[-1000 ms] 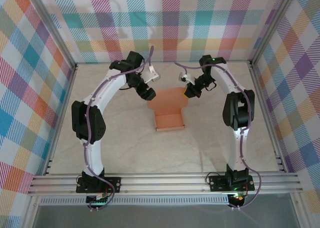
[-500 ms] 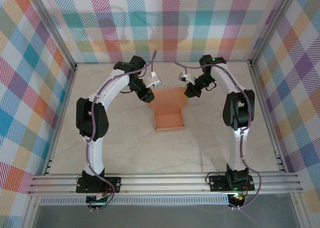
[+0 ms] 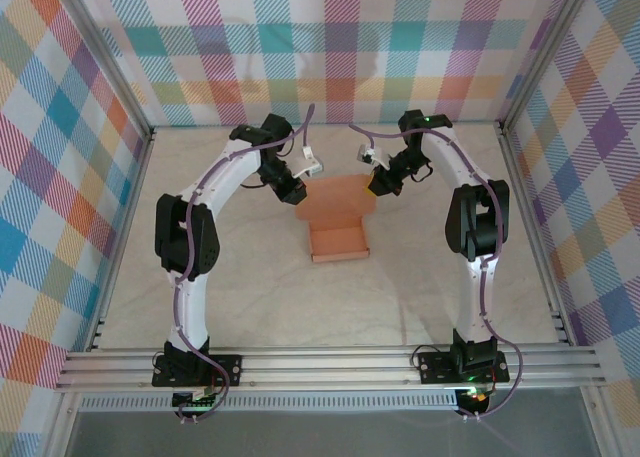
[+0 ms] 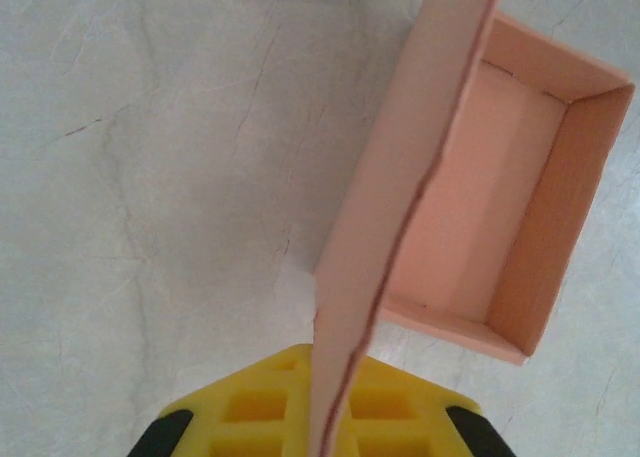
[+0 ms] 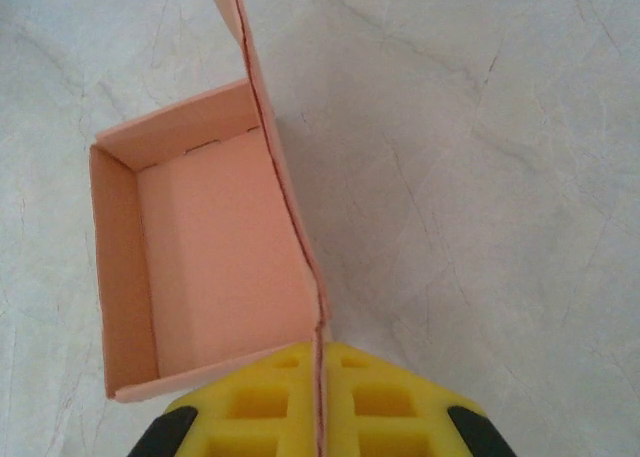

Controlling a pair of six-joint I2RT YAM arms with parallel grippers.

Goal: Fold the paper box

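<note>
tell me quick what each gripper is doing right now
left gripper: closed, pinching the raised flap of the paper box.
right gripper: closed, pinching the same flap at its other side.

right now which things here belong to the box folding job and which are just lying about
In the job: paper box; left gripper, shut on a box flap; right gripper, shut on a box flap.
Only surroundings: table; plaid walls; metal rails.

light: bright, diffuse; shadows: soft, faint; focus: mostly sharp
</note>
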